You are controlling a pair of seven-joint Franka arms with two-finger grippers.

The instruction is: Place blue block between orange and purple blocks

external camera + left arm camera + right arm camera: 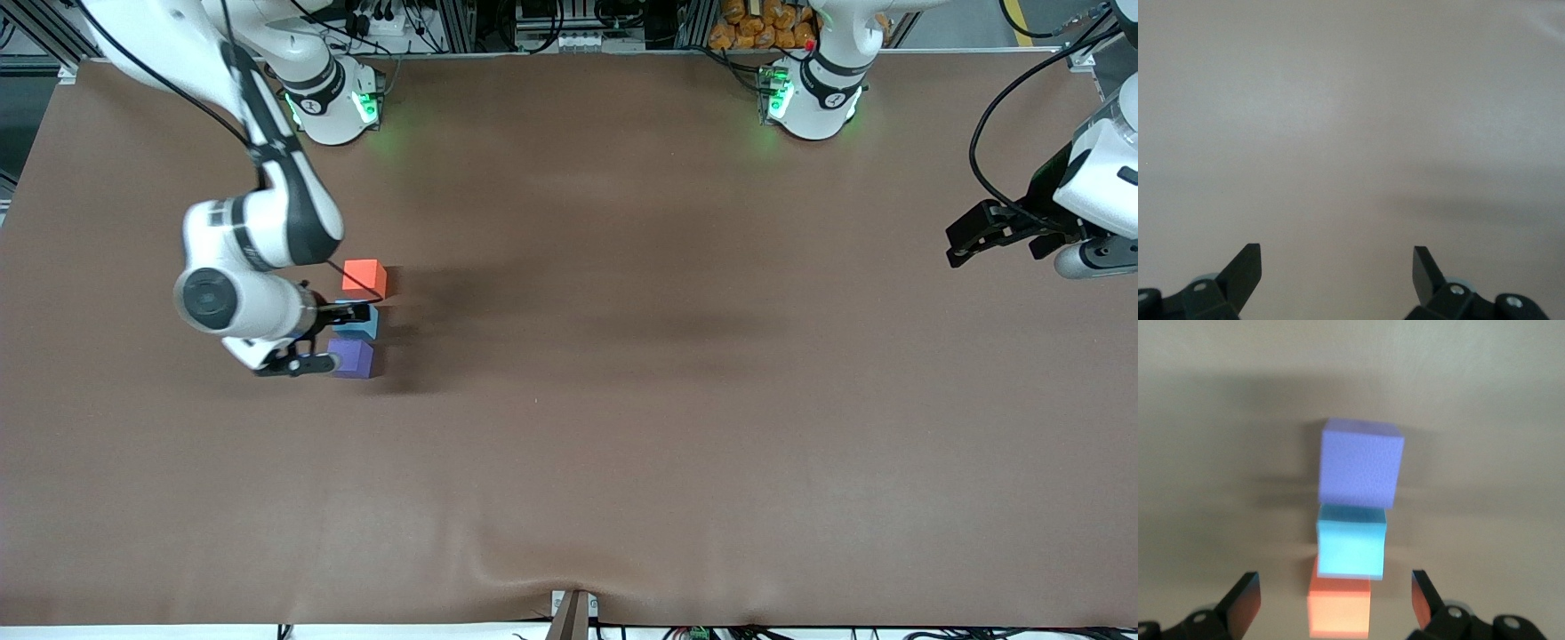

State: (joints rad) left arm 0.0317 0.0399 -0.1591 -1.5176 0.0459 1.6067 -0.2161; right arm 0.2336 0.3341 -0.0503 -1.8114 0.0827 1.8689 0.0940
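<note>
The right gripper [324, 338] partly covers the blue block [359, 325] in the front view; its fingers are spread, gripping nothing. The blue block sits between the orange block [364, 277] and purple block [355, 359], toward the right arm's end of the brown table [622, 427]. The left gripper [965, 242] waits, fingers apart, over the table's left-arm edge, its arm cut off.

I see three cubes in one line on the table [622, 400], toward the right arm's end: the orange block [364, 276] farthest from the front camera, the blue block [360, 326] between, the purple block [354, 358] nearest. My right gripper [331, 336] sits spread wide over the row; my left gripper [965, 240] waits, fingers apart, over the left arm's end
</note>
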